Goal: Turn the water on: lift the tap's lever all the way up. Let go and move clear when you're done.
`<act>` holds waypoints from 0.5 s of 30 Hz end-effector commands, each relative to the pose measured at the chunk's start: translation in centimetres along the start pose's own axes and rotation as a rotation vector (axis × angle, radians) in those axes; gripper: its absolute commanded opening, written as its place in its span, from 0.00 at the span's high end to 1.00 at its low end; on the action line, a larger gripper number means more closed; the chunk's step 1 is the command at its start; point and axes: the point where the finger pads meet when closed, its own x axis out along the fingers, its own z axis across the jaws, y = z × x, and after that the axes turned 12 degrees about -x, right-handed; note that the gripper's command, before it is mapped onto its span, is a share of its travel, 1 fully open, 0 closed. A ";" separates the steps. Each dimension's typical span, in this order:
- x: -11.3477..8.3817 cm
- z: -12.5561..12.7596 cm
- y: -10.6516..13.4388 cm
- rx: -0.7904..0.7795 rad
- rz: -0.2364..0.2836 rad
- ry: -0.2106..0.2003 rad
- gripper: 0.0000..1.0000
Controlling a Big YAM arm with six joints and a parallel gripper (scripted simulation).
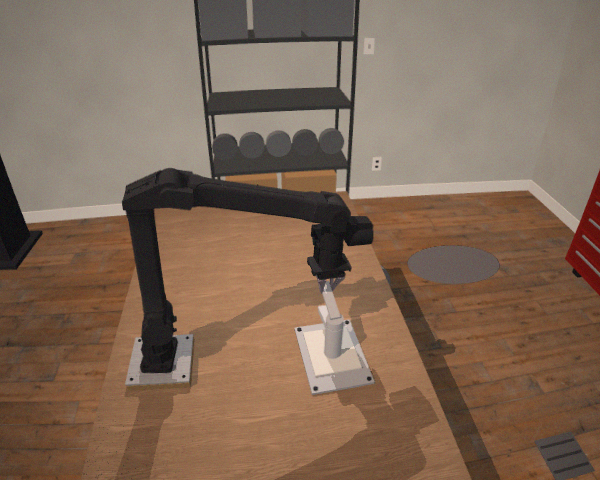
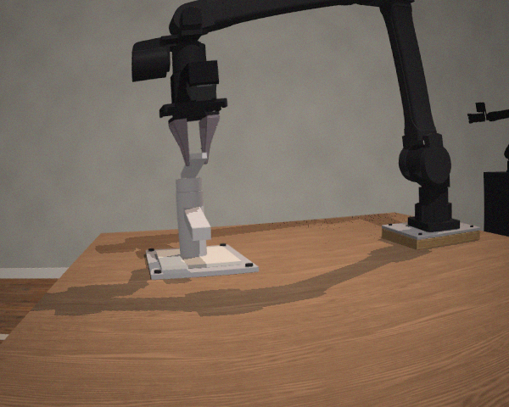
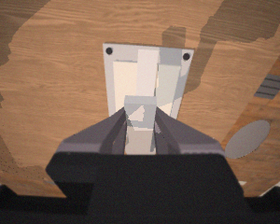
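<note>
A pale grey tap (image 1: pixel 334 338) stands upright on a white and grey baseplate (image 1: pixel 334 359) on the wooden table. Its spout (image 2: pixel 197 224) points down towards the plate. The tap's lever (image 2: pixel 194 165) rises steeply from the top of the tap body, tilted a little. My gripper (image 2: pixel 196 156) hangs straight above the tap and is shut on the lever's upper end. In the wrist view the lever (image 3: pixel 140 123) sits between the two fingers of the gripper (image 3: pixel 140 122), with the baseplate (image 3: pixel 147 79) below.
The arm's base (image 1: pixel 159 359) is bolted to the table left of the tap. The table's right edge runs close beside the baseplate. A shelf unit (image 1: pixel 277 95), a red tool cabinet (image 1: pixel 597 235) and a black stand (image 2: pixel 505 199) lie off the table.
</note>
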 end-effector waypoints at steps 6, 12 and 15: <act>-6.7 -0.5 3.1 0.025 0.047 0.105 1.00; -7.0 -0.4 3.4 0.025 0.048 0.105 1.00; -7.0 -0.4 3.4 0.025 0.048 0.105 1.00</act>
